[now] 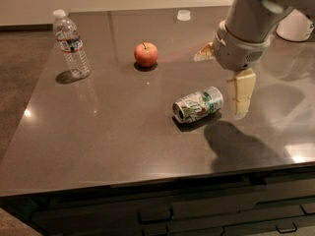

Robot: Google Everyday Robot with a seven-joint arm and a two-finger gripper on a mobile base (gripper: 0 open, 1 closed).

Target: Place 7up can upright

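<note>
The 7up can [198,104] lies on its side on the dark table [113,132], right of the middle, with its silver top facing front-left. My gripper [219,85] hangs just right of and above the can, not touching it. Its two tan fingers are spread apart and empty. One finger [241,93] points down beside the can's right end. The other finger [204,53] sticks out to the left behind the can.
A red apple [146,54] sits behind the can at the table's middle back. A clear plastic water bottle [71,44] stands at the back left. A small white cap [184,14] lies at the far edge. A white object [295,28] stands at the back right.
</note>
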